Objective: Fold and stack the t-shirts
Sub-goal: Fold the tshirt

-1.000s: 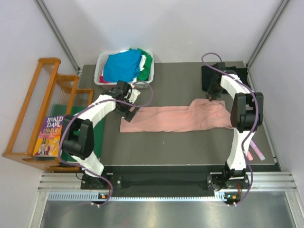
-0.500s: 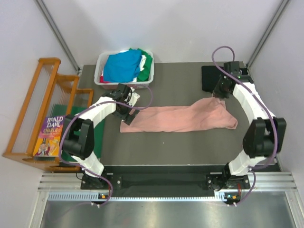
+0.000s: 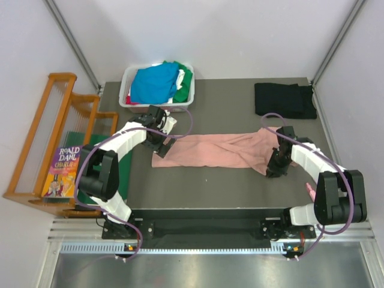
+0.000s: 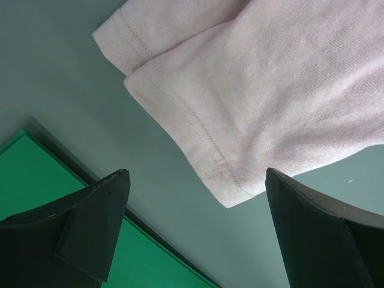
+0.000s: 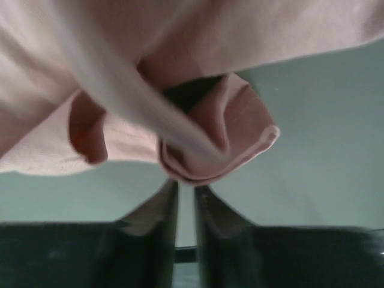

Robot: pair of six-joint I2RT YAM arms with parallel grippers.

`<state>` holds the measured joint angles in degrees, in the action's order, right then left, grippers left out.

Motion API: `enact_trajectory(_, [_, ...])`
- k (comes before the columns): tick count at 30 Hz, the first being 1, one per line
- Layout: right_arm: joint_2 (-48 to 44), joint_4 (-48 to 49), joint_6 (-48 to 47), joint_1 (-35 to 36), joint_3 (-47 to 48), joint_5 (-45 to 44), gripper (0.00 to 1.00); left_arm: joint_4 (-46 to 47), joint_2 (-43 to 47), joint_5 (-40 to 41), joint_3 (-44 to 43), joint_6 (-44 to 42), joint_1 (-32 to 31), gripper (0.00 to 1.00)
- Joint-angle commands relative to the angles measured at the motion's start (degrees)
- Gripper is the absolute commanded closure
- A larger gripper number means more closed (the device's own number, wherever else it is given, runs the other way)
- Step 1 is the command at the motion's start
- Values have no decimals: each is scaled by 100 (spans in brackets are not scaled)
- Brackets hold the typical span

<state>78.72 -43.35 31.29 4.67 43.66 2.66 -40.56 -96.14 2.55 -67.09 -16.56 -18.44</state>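
Top view: dusty-pink t-shirt [image 3: 210,150] lay lengthwise on the table [image 3: 228,108], left hand [image 3: 163,146] at its left end, right hand [image 3: 275,168] at its right end; left wrist: fingers [image 4: 90,222] stood wide apart over its hem corner; right wrist: fingers [image 5: 150,222] clamped a bunched fold of it.

Left fingers [image 4: 72,237] spread wide; right fingers [image 5: 144,237] nearly together.
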Motion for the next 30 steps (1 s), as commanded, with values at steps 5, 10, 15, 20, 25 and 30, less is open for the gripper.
enact_trajectory(5, [-6, -208, -9, 34, 1564, -125, 76, 30, 280, -18, -191, 65, -37, 1])
enact_trajectory(10, [433, -446, -61, 34, 2717, -160, 72, 21, 359, 35, -129, 30, -37, 1])
enact_trajectory(15, [408, -411, -62, 34, 2385, -371, 44, 83, 368, 35, -85, 30, -37, 1])
enact_trajectory(20, [101, -323, 61, 34, 1849, -476, 38, 74, 359, 27, -120, 12, -37, 1])
enact_trajectory(25, [-172, -384, 35, 34, 1541, -731, 38, 74, 403, 62, -111, -14, -37, 1])
enact_trajectory(30, [-304, -437, -26, 17, 1374, -959, 39, 100, 438, 62, -67, -49, -29, 1])
